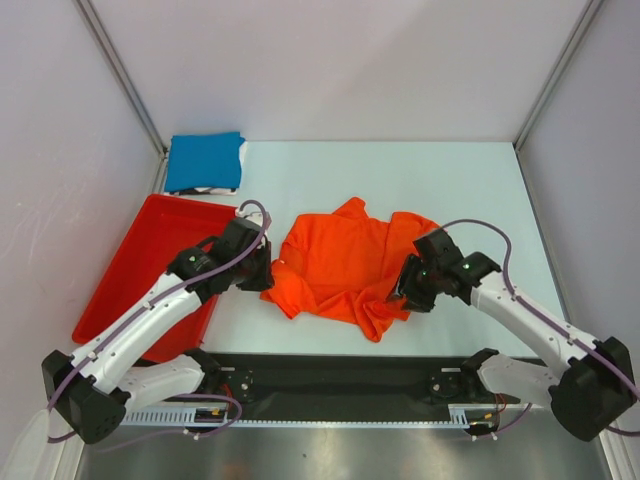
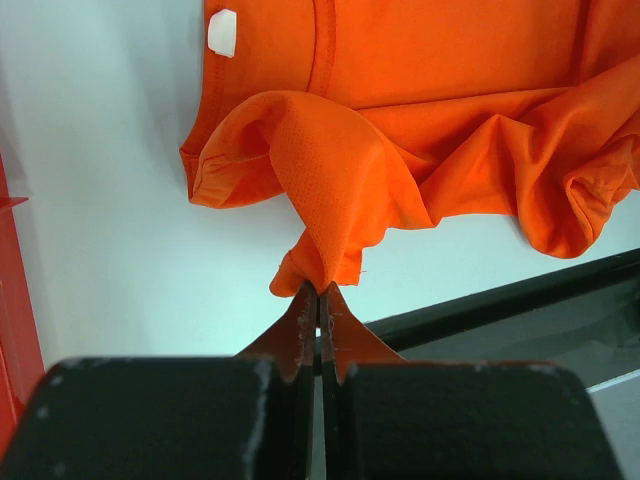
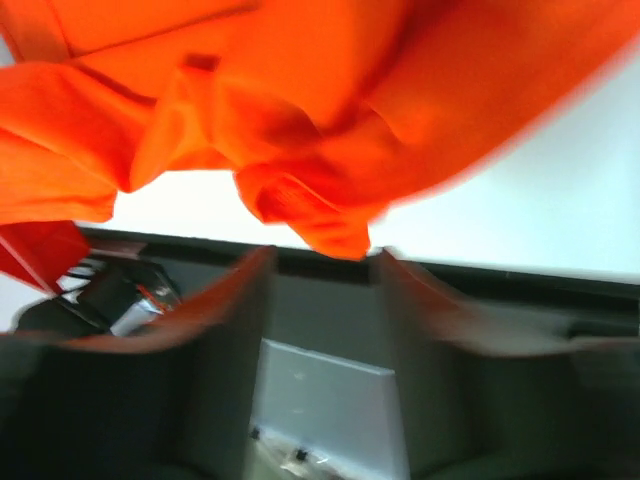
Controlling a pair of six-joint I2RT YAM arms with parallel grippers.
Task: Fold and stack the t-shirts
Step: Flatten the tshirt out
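Orange t-shirt [image 1: 345, 265]: crumpled at the middle of the pale table [image 1: 400, 170], between the two grippers, its near hem close to the black strip [image 1: 340, 375] at the table's near edge.

Left gripper [image 1: 262, 272]: at the shirt's left edge. The top view hides the fingertips under the wrist, and only the left wrist view shows the grip.

Left jaws, wrist view: the left gripper [image 2: 320, 300] is pressed together on a pinched-up peak of orange cloth [image 2: 450, 90], with fabric rising from the tips in a cone.

Neck label [image 2: 222, 32]: a small white tag beside the collar seam, seen in the left wrist view and not made out from above.

Right gripper [image 1: 408, 290]: at the shirt's lower right edge.

Right jaws, wrist view: the right gripper [image 3: 322, 258] has its fingers partly open, with a rumpled fold of the shirt [image 3: 300, 90] hanging just past the tips. The picture is blurred, so contact cannot be told.

Red tray [image 1: 140, 250]: a flat-sided tray at the table's left, with the left arm crossing above its near right corner. A sliver of it [image 2: 8, 330] edges the left wrist view.

Folded blue shirt [image 1: 205, 161]: outside the tray, just past its far end in the table's far left corner. White and dark edges show under it.
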